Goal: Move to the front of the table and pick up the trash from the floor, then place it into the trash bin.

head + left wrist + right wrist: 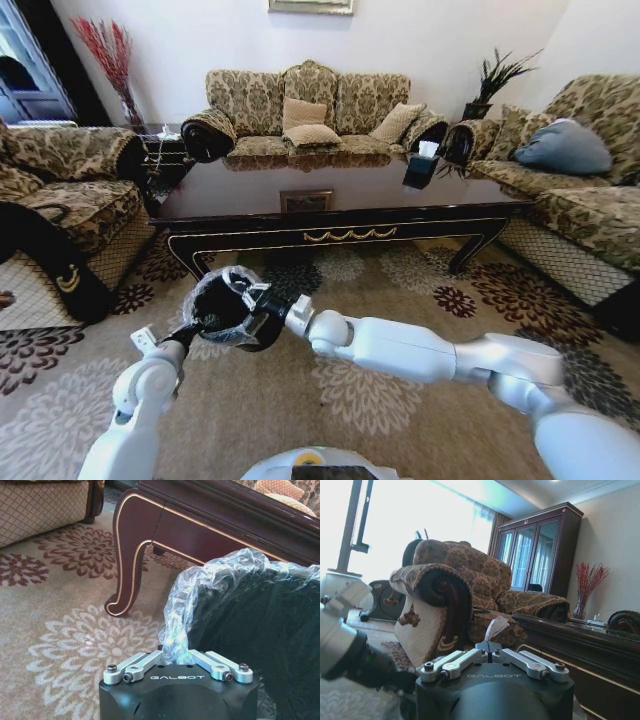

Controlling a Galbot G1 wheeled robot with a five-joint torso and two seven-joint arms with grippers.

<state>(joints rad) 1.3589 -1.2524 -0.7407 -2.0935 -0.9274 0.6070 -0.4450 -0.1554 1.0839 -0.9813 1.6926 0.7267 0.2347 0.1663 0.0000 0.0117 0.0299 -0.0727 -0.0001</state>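
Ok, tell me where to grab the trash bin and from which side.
Take the trash bin by its rim, one finger inside and one outside, coming from the side away from the table. The wall looks too wide and round to span, while the liner-covered lip is thin; the left gripper is pinched on it just so.

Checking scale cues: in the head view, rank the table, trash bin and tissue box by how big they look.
1. table
2. trash bin, held up close to the camera, so enlarged
3. tissue box

Trash bin (225,308) just before table (340,205), 11 o'clock; sofas at 9, 12, 3 around table.
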